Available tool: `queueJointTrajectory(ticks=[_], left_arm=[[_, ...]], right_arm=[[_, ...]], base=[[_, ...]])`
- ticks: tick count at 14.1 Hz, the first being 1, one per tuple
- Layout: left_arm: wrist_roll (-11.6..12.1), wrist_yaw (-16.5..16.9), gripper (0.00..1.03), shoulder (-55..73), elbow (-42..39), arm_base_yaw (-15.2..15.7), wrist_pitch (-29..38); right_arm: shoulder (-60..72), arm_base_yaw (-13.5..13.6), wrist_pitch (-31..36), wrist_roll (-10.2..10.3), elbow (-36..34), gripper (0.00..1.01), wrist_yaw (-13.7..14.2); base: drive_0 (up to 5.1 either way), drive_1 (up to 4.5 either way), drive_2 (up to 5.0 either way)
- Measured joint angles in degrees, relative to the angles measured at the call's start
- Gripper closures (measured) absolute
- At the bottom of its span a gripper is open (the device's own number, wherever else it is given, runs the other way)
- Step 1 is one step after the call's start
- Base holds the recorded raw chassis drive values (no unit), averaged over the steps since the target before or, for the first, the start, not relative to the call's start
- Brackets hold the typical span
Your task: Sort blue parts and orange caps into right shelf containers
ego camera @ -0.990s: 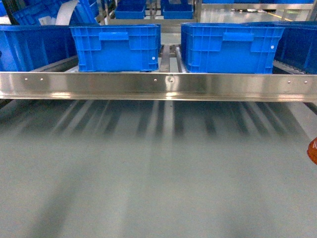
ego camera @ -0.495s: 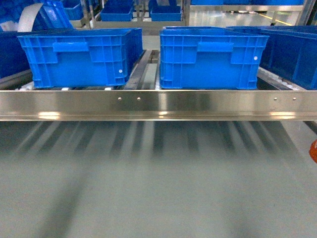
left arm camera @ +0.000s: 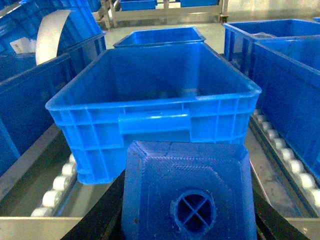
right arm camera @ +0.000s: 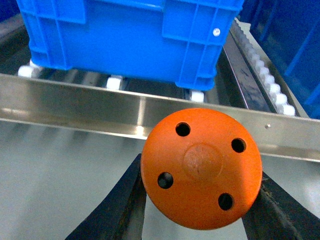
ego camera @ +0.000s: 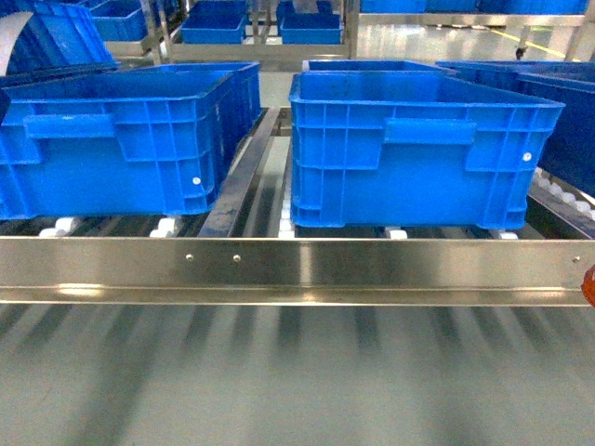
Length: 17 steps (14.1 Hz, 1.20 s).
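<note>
A blue part [left arm camera: 185,190] with a round crossed hole in its top fills the lower left wrist view, and my left gripper [left arm camera: 186,212] is shut on it, its black fingers [left arm camera: 102,212] showing at both sides. An open blue crate [left arm camera: 155,115], one of the right shelf containers, stands just ahead of it, and what I see of its inside is bare. My right gripper [right arm camera: 200,210] is shut on an orange cap [right arm camera: 201,167], held before the steel rail [right arm camera: 75,107] and below a second crate [right arm camera: 130,35]. In the head view only a sliver of the orange cap [ego camera: 589,283] shows.
Two blue crates [ego camera: 112,149] [ego camera: 418,153] sit side by side on white rollers [ego camera: 167,226] behind a steel front rail [ego camera: 297,269]. More crates [ego camera: 567,102] flank them and stand further back. Grey floor [ego camera: 279,381] lies in front of the rail.
The head view has closed in on the shelf. The two crates have grown larger and the steel rail has dropped lower in the frame. The orange sliver stays at the right edge.
</note>
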Motion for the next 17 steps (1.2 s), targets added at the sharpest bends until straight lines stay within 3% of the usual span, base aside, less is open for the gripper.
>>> queueJointTrajectory(ticks=[4,9,14,17], left_arm=[[0.0,0.0,0.59,0.0,0.0,0.0,0.0],[0.0,0.0,0.59,0.0,0.0,0.0,0.0],[0.0,0.0,0.59,0.0,0.0,0.0,0.1],[0.0,-0.2,0.59,0.1,0.0,0.3,-0.2]], right_arm=[[0.0,0.0,-0.1,0.0,0.0,0.59,-0.1],[0.0,0.0,0.1,0.0,0.1,0.59,-0.1],[-0.2,0.0,0.0,0.0,0.0,0.59,0.0],[0.1,0.0,0.0,0.0,0.1,0.59,-0.1]], base=[[0.1,3.92,-3.7],[0.0,0.3,-0.2],[-2.1,4.9,-2.4],[0.0,0.0,0.0]])
